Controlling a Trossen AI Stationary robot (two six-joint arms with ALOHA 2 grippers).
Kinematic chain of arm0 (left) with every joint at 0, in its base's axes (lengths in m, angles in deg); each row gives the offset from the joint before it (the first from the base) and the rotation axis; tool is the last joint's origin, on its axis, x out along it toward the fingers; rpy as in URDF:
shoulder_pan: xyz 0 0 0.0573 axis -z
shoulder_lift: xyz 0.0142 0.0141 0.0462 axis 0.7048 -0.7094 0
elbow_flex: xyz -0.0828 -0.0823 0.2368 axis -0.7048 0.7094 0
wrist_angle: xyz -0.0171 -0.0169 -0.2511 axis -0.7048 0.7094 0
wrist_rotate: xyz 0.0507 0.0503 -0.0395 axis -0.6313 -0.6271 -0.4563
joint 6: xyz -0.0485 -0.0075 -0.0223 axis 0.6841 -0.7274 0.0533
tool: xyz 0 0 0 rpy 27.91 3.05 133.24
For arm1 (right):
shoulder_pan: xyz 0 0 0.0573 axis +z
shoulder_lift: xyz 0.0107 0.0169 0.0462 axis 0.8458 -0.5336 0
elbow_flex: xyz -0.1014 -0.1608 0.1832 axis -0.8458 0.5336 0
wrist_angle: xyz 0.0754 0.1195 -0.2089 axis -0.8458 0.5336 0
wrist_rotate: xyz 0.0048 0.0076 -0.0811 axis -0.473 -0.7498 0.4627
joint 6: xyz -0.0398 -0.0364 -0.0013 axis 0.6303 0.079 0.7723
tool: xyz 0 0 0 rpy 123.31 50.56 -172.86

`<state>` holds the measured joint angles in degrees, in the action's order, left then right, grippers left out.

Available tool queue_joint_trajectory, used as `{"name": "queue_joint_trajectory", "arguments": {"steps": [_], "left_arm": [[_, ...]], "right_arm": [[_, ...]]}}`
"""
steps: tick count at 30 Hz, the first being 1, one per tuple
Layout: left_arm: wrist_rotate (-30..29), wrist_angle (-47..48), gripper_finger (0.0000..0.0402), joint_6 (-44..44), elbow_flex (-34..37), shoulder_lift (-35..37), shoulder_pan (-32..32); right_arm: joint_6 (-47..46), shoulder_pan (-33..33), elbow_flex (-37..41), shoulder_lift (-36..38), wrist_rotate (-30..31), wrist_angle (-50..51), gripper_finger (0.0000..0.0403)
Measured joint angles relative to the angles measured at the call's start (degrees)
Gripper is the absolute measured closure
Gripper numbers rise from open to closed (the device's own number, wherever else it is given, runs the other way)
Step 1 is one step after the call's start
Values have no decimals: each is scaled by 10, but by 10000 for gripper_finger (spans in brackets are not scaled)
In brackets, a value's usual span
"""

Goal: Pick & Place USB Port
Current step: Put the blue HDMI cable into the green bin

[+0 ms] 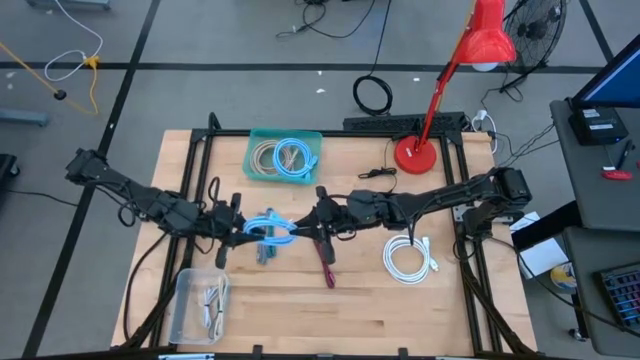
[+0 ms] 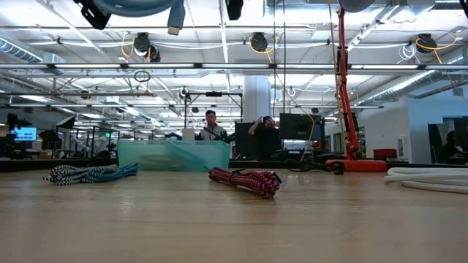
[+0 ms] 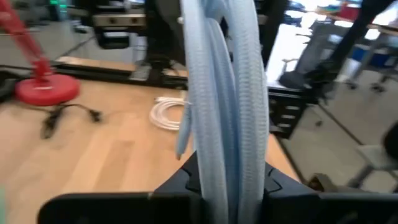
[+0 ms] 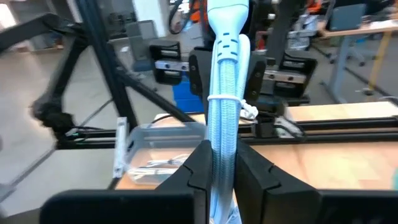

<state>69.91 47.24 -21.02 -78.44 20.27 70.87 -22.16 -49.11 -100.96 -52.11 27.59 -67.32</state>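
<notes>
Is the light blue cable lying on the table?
No, the light blue cable hangs in the air between the left gripper and right gripper.

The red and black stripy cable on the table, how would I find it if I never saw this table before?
Start at the wooden table and find its middle, where the two dark robot arms meet over a light blue braided cable. Just to the right of the blue cable, nearer the table's front edge, lies the red and black braided cable, bundled into a thin straight stick. It is the only red cable; the others are blue, white, grey or black.
</notes>
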Motion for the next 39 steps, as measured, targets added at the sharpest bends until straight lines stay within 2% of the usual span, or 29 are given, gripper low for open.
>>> {"name": "queue_joint_trajectory", "arguments": {"steps": [6,10,13,18,22,27,30,34,39], "left_arm": [[-29,8,341,7,0,4,0],[-26,9,369,11,0,2,0],[-18,8,371,23,0,3,0],[-4,-14,371,55,0,3,0],[-29,-20,372,130,0,15,-7],[-4,8,373,210,0,63,-90],[65,63,373,244,-2,98,-180],[178,114,373,246,-12,116,-328],[387,92,373,230,-13,94,-507]], "right_arm": [[11,1,0,0,14,8,363],[28,5,0,0,7,7,359],[44,11,0,0,22,7,338],[93,14,0,9,124,7,273],[121,13,0,24,224,33,218],[114,21,0,44,262,88,174],[102,39,0,52,258,113,165],[115,70,0,50,258,124,165],[138,98,0,51,258,107,174]]}}
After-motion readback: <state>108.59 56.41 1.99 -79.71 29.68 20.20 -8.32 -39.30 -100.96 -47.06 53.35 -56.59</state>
